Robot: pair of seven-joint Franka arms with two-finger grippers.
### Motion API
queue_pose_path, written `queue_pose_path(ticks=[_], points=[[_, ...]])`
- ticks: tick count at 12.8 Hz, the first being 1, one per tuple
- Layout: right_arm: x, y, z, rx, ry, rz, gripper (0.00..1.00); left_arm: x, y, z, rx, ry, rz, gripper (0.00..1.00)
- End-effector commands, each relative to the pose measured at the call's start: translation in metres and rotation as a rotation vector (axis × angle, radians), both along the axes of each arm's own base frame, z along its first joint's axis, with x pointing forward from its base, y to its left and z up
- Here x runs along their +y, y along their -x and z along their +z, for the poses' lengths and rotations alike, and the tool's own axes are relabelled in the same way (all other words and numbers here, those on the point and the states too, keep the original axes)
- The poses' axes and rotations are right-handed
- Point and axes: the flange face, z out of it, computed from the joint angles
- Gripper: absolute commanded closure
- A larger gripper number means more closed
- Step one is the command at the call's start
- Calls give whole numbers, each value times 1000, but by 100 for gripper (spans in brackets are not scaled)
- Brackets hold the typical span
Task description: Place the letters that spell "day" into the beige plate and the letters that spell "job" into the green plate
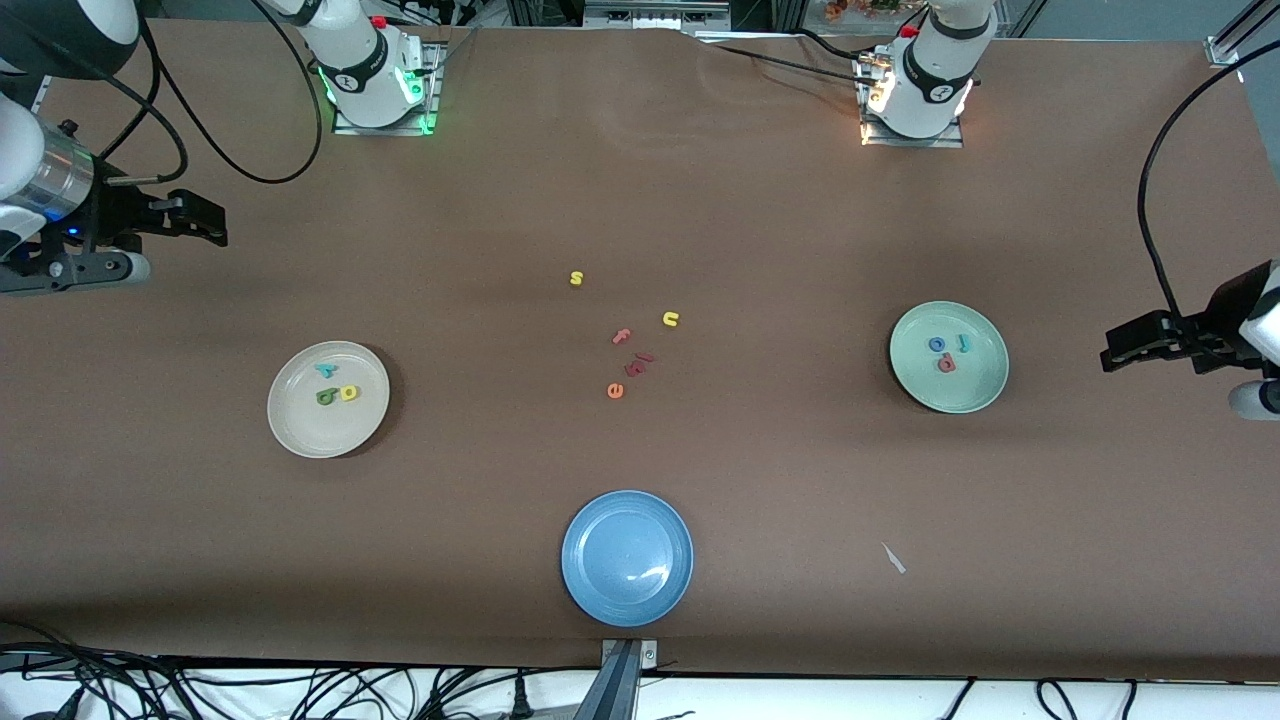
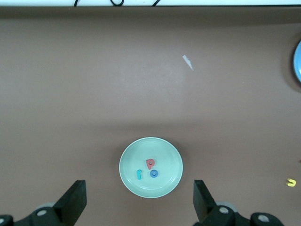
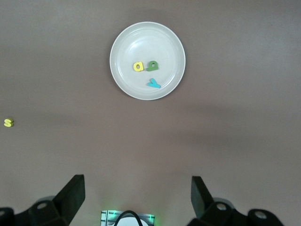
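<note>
The beige plate (image 1: 308, 432) (image 3: 141, 41) lies toward the right arm's end of the table. In it are the green "d" (image 1: 327, 397) (image 3: 152, 66), the yellow "a" (image 1: 348, 393) (image 3: 138, 66) and the teal "y" (image 1: 326, 370) (image 3: 153, 84). Toward the left arm's end lies the green plate (image 1: 962, 392) (image 2: 145, 149), holding the blue "o" (image 1: 937, 344) (image 2: 154, 173), the teal "j" (image 1: 964, 343) (image 2: 139, 174) and the pink "b" (image 1: 946, 363) (image 2: 150, 163). My right gripper (image 1: 210, 224) (image 3: 136, 194) hangs open and empty, high over the right arm's end. My left gripper (image 1: 1116, 352) (image 2: 139, 198) hangs open and empty beside the green plate.
An empty blue plate (image 1: 627, 560) sits nearest the front camera. Mid-table lie loose letters: a yellow "s" (image 1: 576, 278), a yellow "u" (image 1: 670, 319), a pink "f" (image 1: 622, 336), an orange "e" (image 1: 615, 390) and dark red pieces (image 1: 638, 364). A white scrap (image 1: 893, 558) lies near the front edge.
</note>
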Motion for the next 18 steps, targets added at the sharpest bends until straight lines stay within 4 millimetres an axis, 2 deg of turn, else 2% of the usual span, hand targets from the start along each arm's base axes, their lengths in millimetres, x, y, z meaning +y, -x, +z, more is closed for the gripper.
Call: queue_pose_path(ticks=[1, 2, 4, 5, 6, 8, 11, 15, 18], points=[[0, 0, 8, -34, -16, -68, 0, -7, 9, 14, 0, -19, -31, 0], [0, 0, 8, -37, -13, -102, 0, -15, 14, 22, -5, -25, -41, 0], [0, -1, 9, -50, -12, -113, 0, -54, 15, 17, 7, -64, -89, 0], [0, -2, 9, -55, -12, -116, 0, -57, 20, 24, 5, -96, -78, 0], [0, -2, 9, -54, -10, -131, 0, -70, 26, 28, 4, -94, -87, 0], [2, -3, 8, -54, -11, -142, 0, -76, 29, 26, 20, -64, -80, 0], [5, -8, 2, -56, -20, -140, 0, -69, 38, 25, 33, -55, -65, 0], [9, -9, 4, -62, -21, -134, 0, -63, 35, 19, 44, -51, -54, 0], [9, -9, 5, -64, -22, -132, 0, -70, 25, -3, 82, 1, -55, 0]])
